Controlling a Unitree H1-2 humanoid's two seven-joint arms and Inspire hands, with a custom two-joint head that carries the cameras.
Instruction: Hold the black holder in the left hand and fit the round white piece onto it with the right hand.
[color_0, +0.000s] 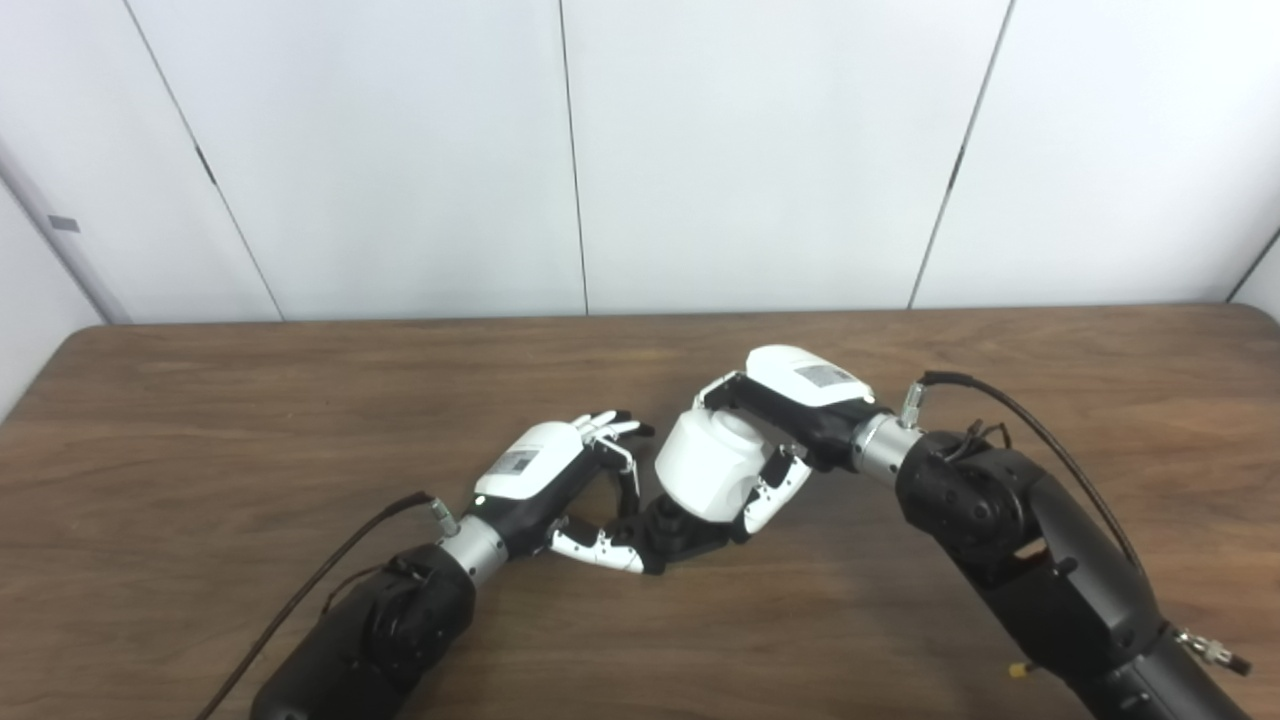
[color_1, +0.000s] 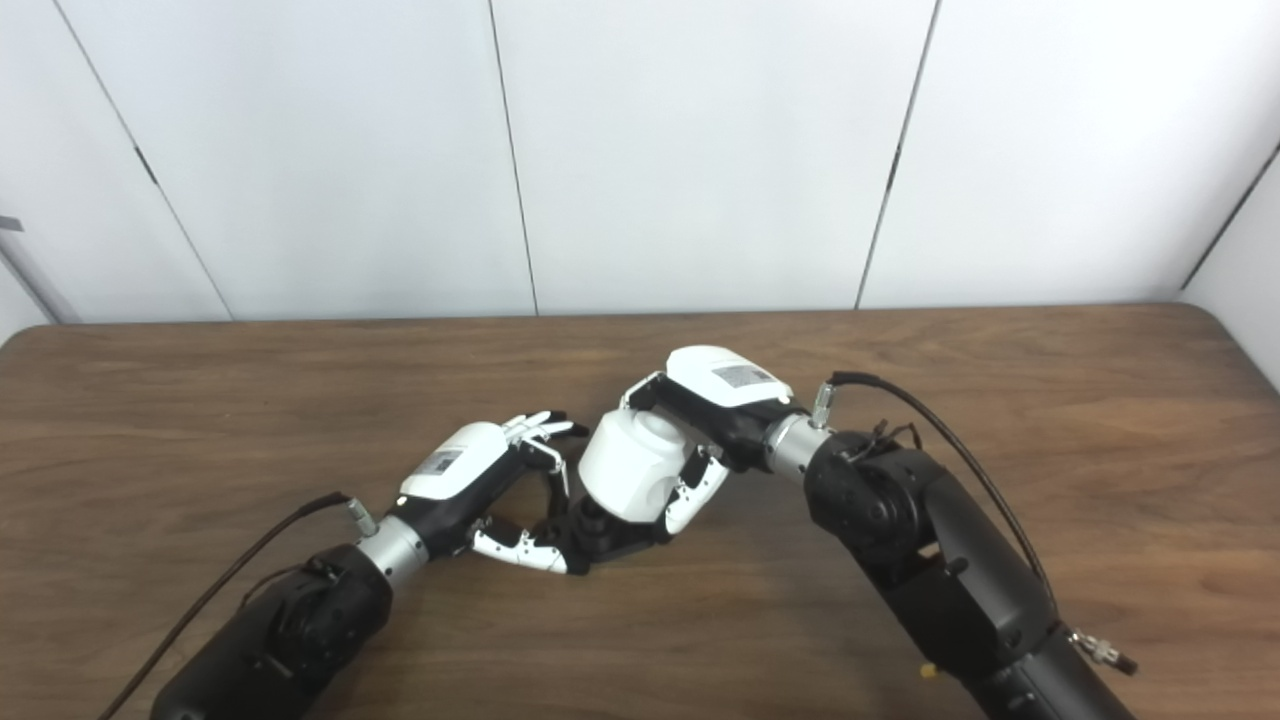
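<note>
The left hand (color_0: 560, 480) is clamped on the black holder (color_0: 678, 530), thumb beneath and fingers curled over it, low above the wooden table (color_0: 200, 440). Just beyond and right of it, the right hand (color_0: 790, 420) grips the round white piece (color_0: 708, 468), which sits tilted on the holder's top, touching it.

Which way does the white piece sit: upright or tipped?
Tipped: the white piece leans right in the right hand, its lower end at the holder.
</note>
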